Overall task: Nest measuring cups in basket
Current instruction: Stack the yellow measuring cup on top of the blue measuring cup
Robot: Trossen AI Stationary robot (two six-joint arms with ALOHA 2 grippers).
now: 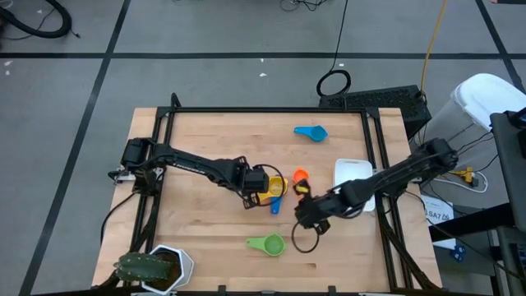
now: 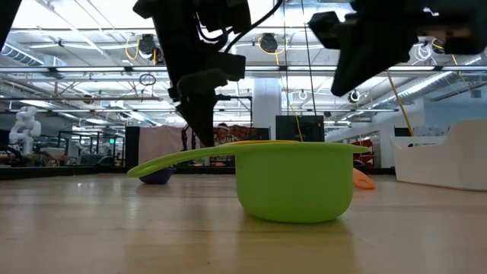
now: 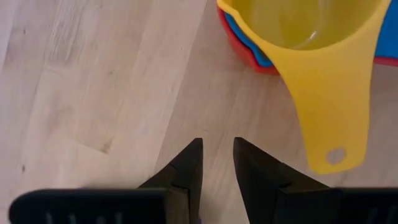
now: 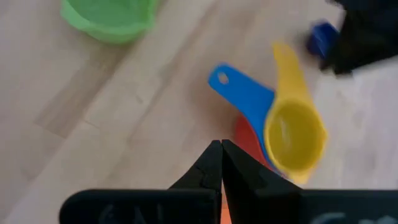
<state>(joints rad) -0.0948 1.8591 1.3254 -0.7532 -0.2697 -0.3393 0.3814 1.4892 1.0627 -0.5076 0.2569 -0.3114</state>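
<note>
A yellow cup [image 3: 305, 25] sits nested in a blue cup [image 3: 239, 31], and that in a red cup [image 3: 239, 53], mid-table [image 1: 274, 185]. My left gripper [image 3: 217, 155] hangs open over bare wood beside the yellow handle [image 3: 326, 118], its fingers pointing down. My right gripper [image 4: 221, 152] is shut, slanting down toward the stack [image 4: 292, 134] from the right. A green cup [image 1: 267, 244] stands toward the near edge. An orange cup [image 1: 300, 174] lies by the white basket [image 1: 353, 168], and a blue cup [image 1: 311, 131] lies at the far side.
A white pot with a plant [image 1: 156, 267] stands at the near left corner. In the low view a dark blue cup [image 2: 158, 176] rests on the table behind the green cup's handle [image 2: 183, 158]. Bare wood lies left of the stack.
</note>
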